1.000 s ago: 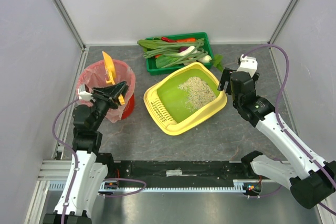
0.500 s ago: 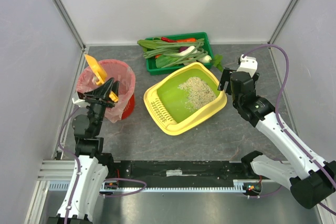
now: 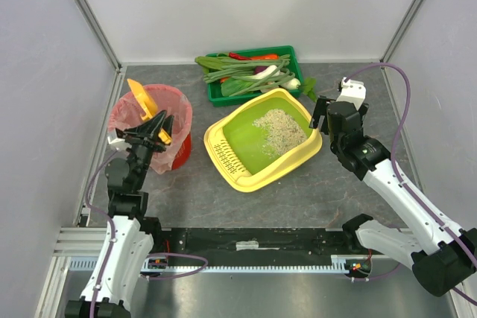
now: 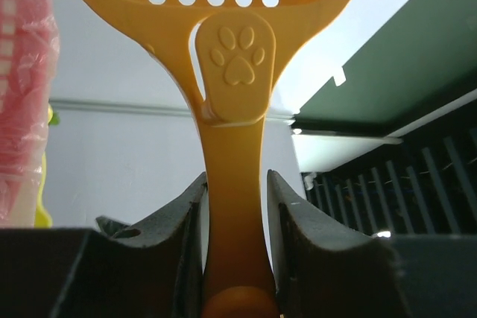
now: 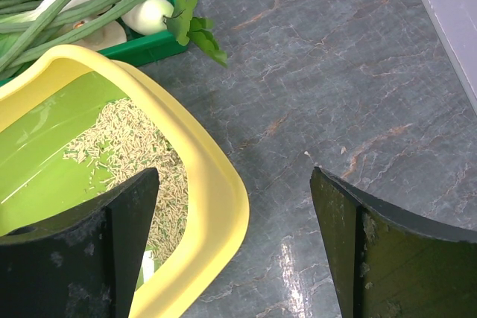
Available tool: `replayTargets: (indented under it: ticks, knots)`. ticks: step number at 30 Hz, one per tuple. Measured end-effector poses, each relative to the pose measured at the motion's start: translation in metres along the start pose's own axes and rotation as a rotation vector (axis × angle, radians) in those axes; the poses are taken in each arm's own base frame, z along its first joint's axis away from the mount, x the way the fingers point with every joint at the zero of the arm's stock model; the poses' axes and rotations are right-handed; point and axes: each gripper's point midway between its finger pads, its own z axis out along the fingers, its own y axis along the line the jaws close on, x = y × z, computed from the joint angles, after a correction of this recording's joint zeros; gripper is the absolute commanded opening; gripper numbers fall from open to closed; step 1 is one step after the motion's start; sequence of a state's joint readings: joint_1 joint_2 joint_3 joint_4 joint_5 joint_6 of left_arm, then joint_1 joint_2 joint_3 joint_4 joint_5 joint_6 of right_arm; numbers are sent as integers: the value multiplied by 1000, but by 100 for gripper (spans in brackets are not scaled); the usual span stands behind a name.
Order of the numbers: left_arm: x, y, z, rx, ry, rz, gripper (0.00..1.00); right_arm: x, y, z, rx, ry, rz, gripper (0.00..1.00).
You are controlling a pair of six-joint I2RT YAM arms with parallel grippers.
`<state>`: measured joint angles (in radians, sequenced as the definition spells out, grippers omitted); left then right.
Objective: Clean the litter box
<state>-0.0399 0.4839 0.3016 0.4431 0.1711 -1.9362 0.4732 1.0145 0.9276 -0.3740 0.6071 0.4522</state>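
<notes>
Green crate [image 3: 215, 97] of vegetables [image 3: 246, 72] at back, red bin [image 3: 185, 148] with pink bag [image 3: 177, 106], grey table [image 3: 194, 191]

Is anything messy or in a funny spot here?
A little. The litter is all heaped at one end of the litter box, leaving the rest of the green floor bare. The box sits crooked to the table edges. A green leaf hangs out of the vegetable crate onto the table.
</notes>
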Motion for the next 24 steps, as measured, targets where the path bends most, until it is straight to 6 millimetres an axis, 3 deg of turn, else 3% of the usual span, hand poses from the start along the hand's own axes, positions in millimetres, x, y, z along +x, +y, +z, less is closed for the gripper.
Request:
replayTargets:
  ticks: [4, 10, 20, 24]
  knots:
    - [14, 6, 10, -108, 67, 94, 2, 0, 0, 0, 1, -1, 0, 91]
    - [45, -20, 35, -178, 213, 342, 2, 0, 0, 0, 3, -1, 0, 91]
    - [67, -50, 64, -328, 399, 861, 2, -2, -4, 0, 22, -8, 0, 91]
    - [109, -61, 77, -321, 540, 1124, 2, -2, -4, 0, 26, -10, 1, 91]
